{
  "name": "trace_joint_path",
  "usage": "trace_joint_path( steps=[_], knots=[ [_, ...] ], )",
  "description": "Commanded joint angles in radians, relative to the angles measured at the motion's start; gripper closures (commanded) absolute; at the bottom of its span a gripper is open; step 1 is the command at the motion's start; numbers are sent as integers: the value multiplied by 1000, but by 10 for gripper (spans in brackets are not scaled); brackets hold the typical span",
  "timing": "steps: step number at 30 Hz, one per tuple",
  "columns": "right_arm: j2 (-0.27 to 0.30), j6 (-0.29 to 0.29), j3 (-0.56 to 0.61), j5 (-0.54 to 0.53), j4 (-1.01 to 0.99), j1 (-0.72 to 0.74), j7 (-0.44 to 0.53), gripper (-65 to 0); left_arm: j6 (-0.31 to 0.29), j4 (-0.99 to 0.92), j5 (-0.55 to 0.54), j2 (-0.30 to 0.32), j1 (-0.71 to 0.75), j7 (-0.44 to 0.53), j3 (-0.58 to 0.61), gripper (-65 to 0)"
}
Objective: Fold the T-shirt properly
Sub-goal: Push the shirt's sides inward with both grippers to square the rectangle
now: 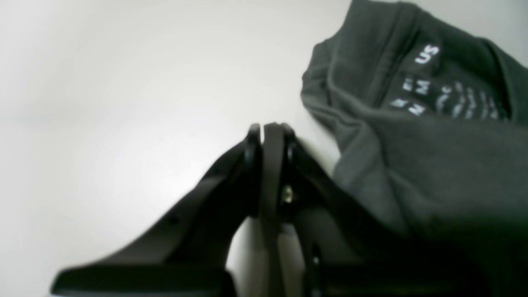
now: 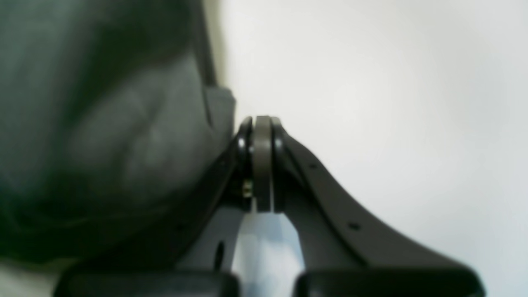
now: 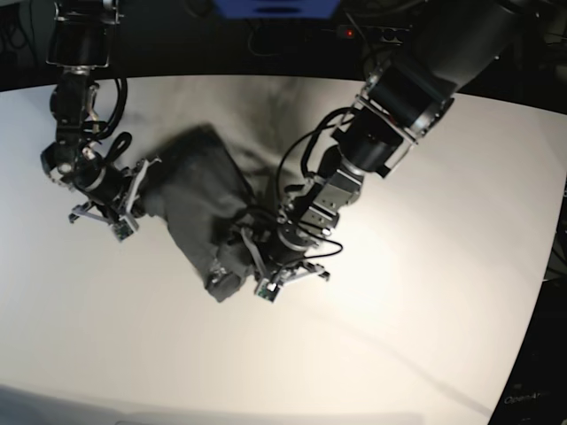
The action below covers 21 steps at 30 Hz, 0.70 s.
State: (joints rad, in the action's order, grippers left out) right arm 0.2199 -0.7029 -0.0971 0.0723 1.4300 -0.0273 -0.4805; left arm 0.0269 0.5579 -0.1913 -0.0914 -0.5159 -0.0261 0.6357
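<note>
Base view puts the T-shirt [image 3: 190,199] bunched at centre-left of the white worktop [image 3: 425,310] — I see both arms at its edges. My left gripper [image 1: 268,128] is pinched together beside the collar label [image 1: 437,88]; my right gripper [image 2: 262,121] is likewise closed, touching the cloth's edge.

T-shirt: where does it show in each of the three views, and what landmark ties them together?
Left wrist: T-shirt fills the right side, printed neck label up top, beside the shut left gripper.
Right wrist: it fills the left side, against the shut right gripper.
Base: bunched at centre-left, between both arms.
Shared landmark: the white table.
</note>
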Motion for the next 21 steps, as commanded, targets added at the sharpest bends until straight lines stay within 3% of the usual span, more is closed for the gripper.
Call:
trace_joint_path(
  steps=[1, 11, 21],
  knots=[
    [14, 5, 3, -10, 13, 14, 15, -1, 5, 1, 3, -1, -16, -44, -1, -18],
    [-33, 5, 26, -7, 28, -69, 12, -1, 5, -2, 0, -1, -69, -31, -1, -18],
    [-44, 5, 26, -6, 208, -237, 10, -1, 3, -31, 2, -8, -125, 39, -1, -18]
  ],
)
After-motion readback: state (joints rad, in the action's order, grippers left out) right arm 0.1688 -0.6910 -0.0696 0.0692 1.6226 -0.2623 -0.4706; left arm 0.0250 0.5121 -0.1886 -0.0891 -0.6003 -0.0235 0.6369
